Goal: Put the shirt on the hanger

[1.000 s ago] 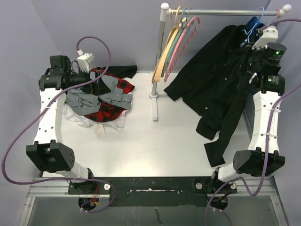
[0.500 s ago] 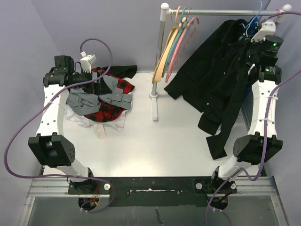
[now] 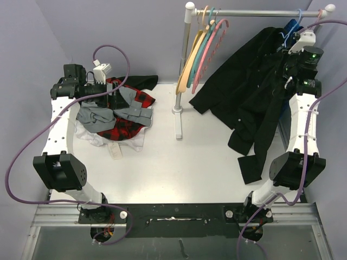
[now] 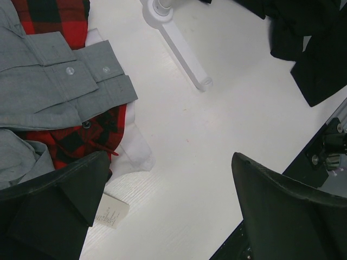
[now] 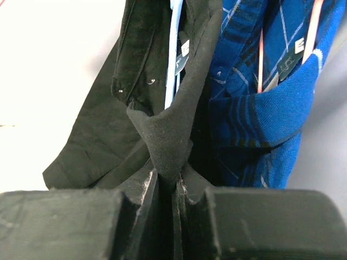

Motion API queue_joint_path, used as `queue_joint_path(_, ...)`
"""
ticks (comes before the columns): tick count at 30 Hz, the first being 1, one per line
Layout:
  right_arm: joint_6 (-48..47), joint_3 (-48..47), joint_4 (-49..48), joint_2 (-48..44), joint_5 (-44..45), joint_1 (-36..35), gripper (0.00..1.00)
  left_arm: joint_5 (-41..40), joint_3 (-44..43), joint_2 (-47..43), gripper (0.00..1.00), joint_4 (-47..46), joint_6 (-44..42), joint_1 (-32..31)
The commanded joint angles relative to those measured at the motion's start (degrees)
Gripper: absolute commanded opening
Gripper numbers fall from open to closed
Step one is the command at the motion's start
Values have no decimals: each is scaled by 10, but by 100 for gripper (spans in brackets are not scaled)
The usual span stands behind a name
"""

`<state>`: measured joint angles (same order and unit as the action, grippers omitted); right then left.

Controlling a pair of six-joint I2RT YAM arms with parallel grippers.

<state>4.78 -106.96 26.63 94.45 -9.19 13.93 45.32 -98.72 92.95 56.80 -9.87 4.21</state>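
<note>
Black shirt (image 3: 244, 103) hangs at the right end of the rail (image 3: 255, 13), its body draped down and to the left below the bar, one sleeve dangling low toward the table (image 3: 179, 168). The light-blue hanger (image 5: 173, 59) runs inside the shirt's neck opening just below the rail. Its hook reaches up by the bar, though whether it sits over the bar cannot be told. Right gripper (image 5: 172, 187), raised close under the rail's right end, is clamped on a fold of the shirt's edge, with black cloth pinched between the closed fingers. A blue plaid shirt (image 5: 260, 81) hangs just right of the black one, touching it. At the rail's left end, spare hangers (image 3: 203, 49) in tan, teal and pink hang bunched beside the upright post (image 3: 181, 65). Well left of the rail lies a heap on the table: grey shirt (image 3: 103, 114) over a red-and-black checked garment (image 3: 130, 127), white cloth (image 3: 97, 140) beneath. Left gripper (image 4: 168, 184) hovers over that heap's edge, fingers wide apart and holding nothing.
</note>
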Motion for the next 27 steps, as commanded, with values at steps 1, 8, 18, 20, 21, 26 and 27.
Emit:
queue_joint_path(1,-9,15,-35,-59,21,10,5,-9,7,-13,98,-22,-5,-1)
queue_joint_path(8,-3,41,-51,-153,55,12,98,-39,12,-48,98,-13,-21,1)
queue_joint_path(18,101,27,14,-267,40,-50,98,-80,-18,-96,98,67,-11,6)
queue_joint_path(20,157,47,75,-274,78,-74,98,-146,24,-140,98,30,49,6)
queue_joint_path(21,182,71,93,-288,104,-94,98,-194,55,-168,98,0,84,6)
queue_joint_path(26,209,279,52,-397,167,-158,98,-295,162,-294,98,-75,112,6)
queue_joint_path(27,218,299,64,-404,167,-158,98,-305,166,-299,98,-65,112,6)
